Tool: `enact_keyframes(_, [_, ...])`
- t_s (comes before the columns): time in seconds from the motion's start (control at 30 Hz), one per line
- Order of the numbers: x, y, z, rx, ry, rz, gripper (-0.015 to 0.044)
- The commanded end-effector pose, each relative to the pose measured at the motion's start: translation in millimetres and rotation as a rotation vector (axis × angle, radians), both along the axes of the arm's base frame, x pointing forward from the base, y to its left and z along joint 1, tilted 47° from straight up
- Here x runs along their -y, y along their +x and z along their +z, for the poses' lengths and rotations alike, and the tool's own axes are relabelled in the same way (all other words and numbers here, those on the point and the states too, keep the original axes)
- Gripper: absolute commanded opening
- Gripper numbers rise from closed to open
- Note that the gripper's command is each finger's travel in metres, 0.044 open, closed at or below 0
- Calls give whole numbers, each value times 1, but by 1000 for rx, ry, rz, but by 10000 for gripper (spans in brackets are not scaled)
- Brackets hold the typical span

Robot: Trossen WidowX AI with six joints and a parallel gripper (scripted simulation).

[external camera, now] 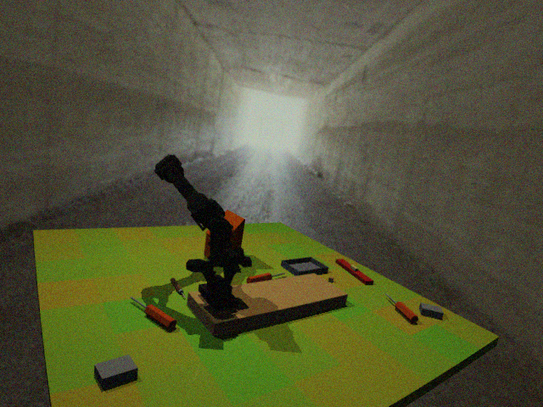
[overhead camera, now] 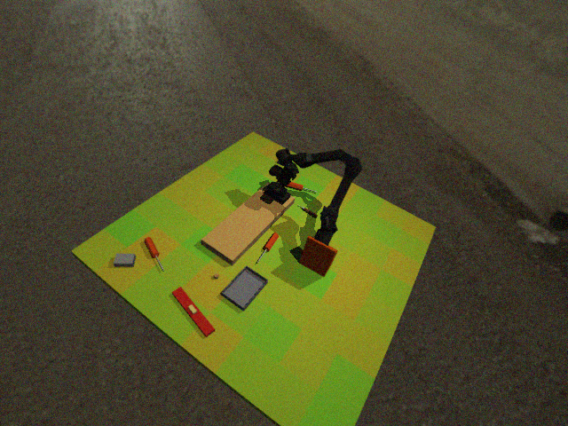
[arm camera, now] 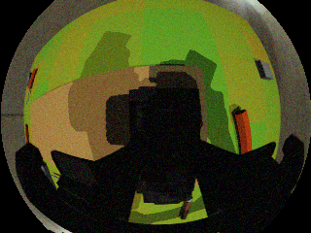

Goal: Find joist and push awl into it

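Observation:
My gripper points down and is shut on the stud finder, a dark block. The block is over one end of the tan floor panel, on it or very close above; contact is unclear. The fingertips are hard to make out. The awl, with a brown handle, lies on the mat beside that end. The grey tray stands empty beyond the panel's other end. The joist is hidden.
Orange screwdrivers lie around the panel. A red level and a small brown piece lie near the tray. Grey blocks are farther out. An orange block stands at the arm's base.

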State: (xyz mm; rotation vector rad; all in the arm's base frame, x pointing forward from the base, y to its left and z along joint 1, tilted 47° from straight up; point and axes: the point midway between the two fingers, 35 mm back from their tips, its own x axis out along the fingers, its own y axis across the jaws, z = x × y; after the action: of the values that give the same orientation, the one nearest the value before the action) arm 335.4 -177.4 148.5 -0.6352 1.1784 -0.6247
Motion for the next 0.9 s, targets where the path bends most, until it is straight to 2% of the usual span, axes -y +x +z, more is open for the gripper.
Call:
enact_keyframes(0.0, [2,1,-5,-3,3,9,0])
enact_keyframes(0.87, [-19,4,-37,-4,4,9,0])
